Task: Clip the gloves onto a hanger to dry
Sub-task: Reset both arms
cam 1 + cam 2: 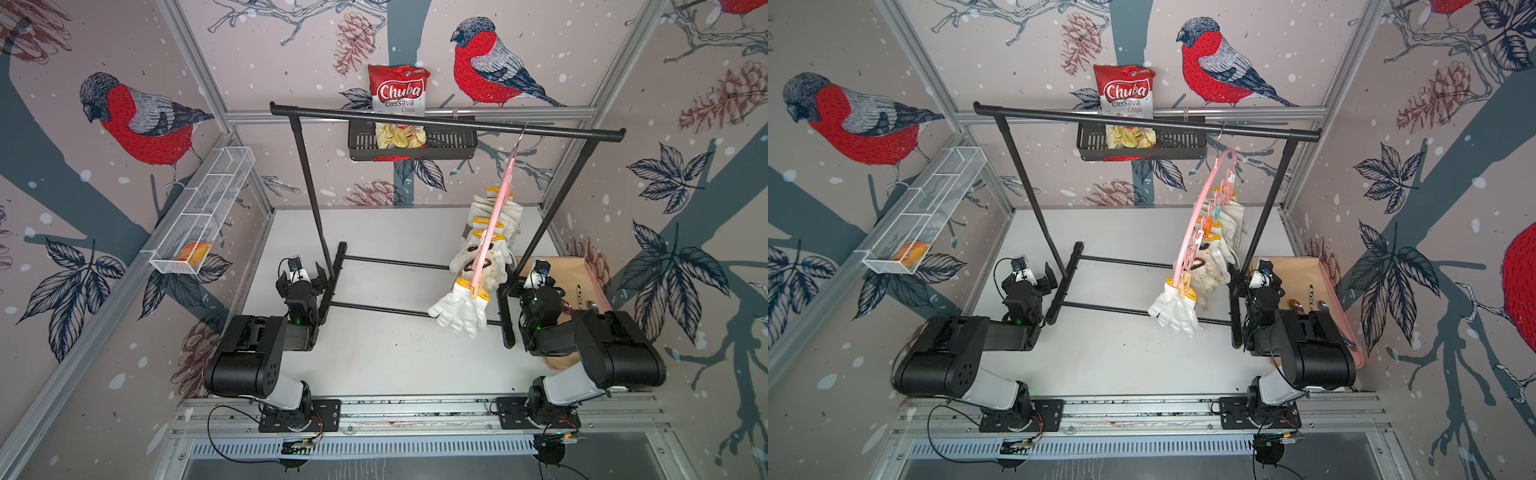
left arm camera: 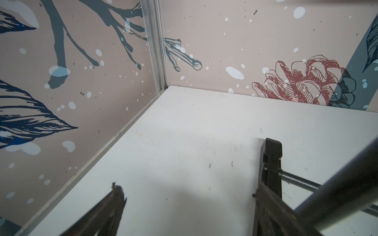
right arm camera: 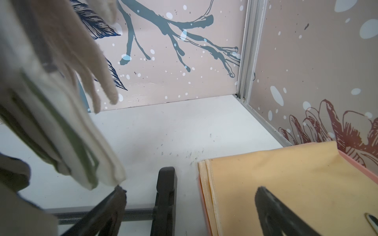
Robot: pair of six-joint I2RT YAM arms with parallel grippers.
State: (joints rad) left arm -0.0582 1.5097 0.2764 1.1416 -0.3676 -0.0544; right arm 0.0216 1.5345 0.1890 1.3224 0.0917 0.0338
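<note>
The pink hanger (image 1: 494,220) (image 1: 1196,216) hangs by its hook from the black rack's top bar (image 1: 449,122). Several gloves are pegged along it. A white knitted glove (image 1: 459,309) (image 1: 1173,309) is nearest, with cream fabric ones (image 1: 496,214) behind. The right wrist view shows glove fingers with olive strips (image 3: 67,143) dangling close by. My left gripper (image 1: 303,278) (image 2: 188,192) is open and empty, low beside the rack's left foot (image 2: 272,155). My right gripper (image 1: 534,282) (image 3: 191,192) is open and empty over the rack's right foot (image 3: 165,179), just below the gloves.
A pink tray (image 1: 598,286) with a yellow cloth (image 3: 286,179) and cutlery (image 1: 582,295) lies at the right. A black basket (image 1: 449,143) holding a chips bag (image 1: 399,89) hangs on the back wall. A white wire basket (image 1: 208,208) hangs on the left wall.
</note>
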